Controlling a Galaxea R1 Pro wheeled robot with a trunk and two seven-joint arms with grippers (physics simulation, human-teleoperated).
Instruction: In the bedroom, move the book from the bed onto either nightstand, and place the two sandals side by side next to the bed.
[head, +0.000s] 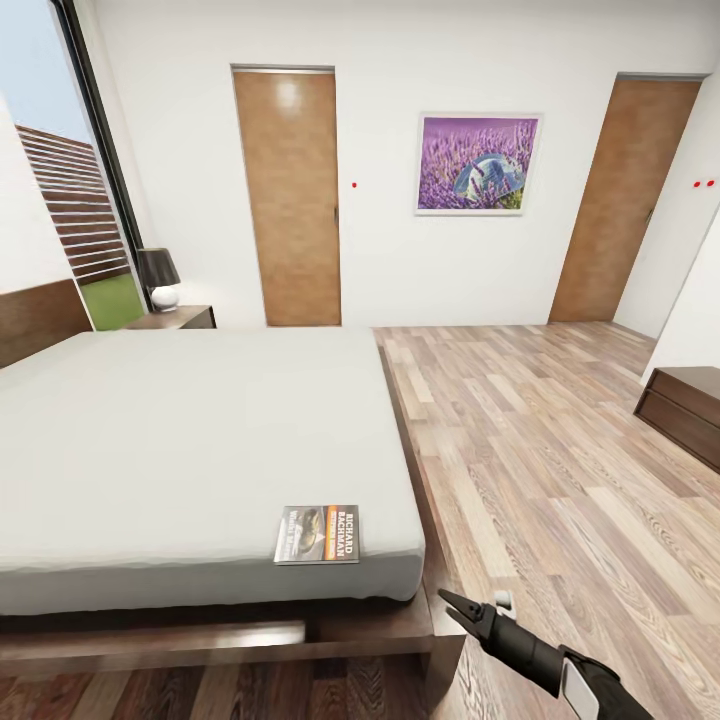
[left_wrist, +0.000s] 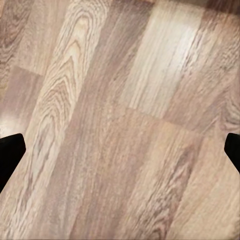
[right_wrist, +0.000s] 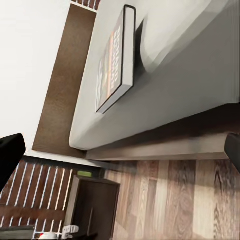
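The book (head: 316, 534) lies flat on the bed (head: 180, 450), near the grey mattress's front right corner. My right gripper (head: 475, 605) hangs open just off that corner, lower than the mattress top and to the right of the book. In the right wrist view the book (right_wrist: 117, 60) lies ahead on the mattress, and the gripper (right_wrist: 120, 150) has its fingers wide apart with nothing between them. A nightstand (head: 180, 318) with a black lamp stands beyond the bed's far side. My left gripper (left_wrist: 120, 150) is open over bare wood floor. The sandals are out of view.
A dark drawer cabinet (head: 690, 405) stands against the right wall. Two brown doors (head: 290, 200) and a purple picture (head: 477, 164) are on the far wall. Wood-plank floor (head: 540, 450) stretches right of the bed. The bed's dark wood base (head: 410, 620) juts out below the mattress.
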